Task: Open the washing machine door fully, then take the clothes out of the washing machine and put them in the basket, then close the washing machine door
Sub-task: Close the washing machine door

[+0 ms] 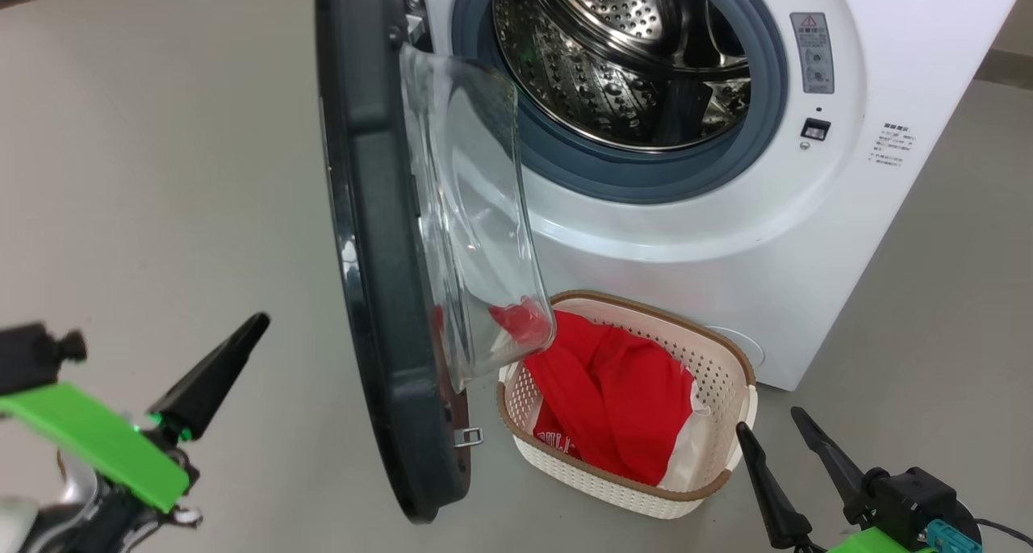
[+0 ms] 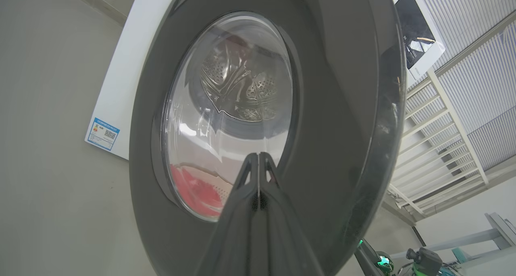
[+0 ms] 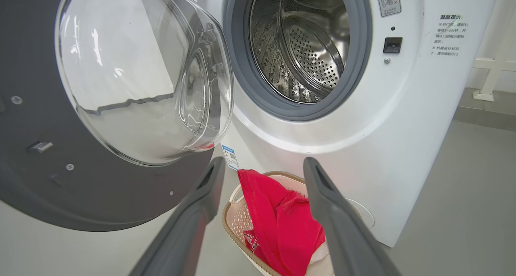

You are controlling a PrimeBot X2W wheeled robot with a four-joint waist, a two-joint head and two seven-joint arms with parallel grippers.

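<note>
- washing machine door (image 1: 379,238): black rim, glossy smooth plastic outside, matt dark grey inside; window (image 1: 476,214), clear bulging glass, shiny.
- washing machine (image 1: 888,214): white body, smooth, soft sheen; ring (image 1: 759,125), grey matt rubber; drum (image 1: 613,77), bright perforated steel.
- basket (image 1: 565,464): cream perforated plastic, brown woven-look rim.
- clothes (image 1: 621,391): red cloth, smooth, sportswear-like, softly folded.
- floor (image 1: 145,173): grey, matt, even.
- my left pincer (image 2: 258,157) and my right pincer (image 3: 264,163): dark fingers, matt, smooth, plastic as far as I can tell.

I see the washing machine door (image 1: 375,278) swung open, clear glass bowl bulging. White washing machine (image 1: 904,238), steel drum (image 1: 613,77) exposed. Red clothes (image 1: 621,391) heaped in the cream basket (image 1: 565,471), just beside the machine's front.
</note>
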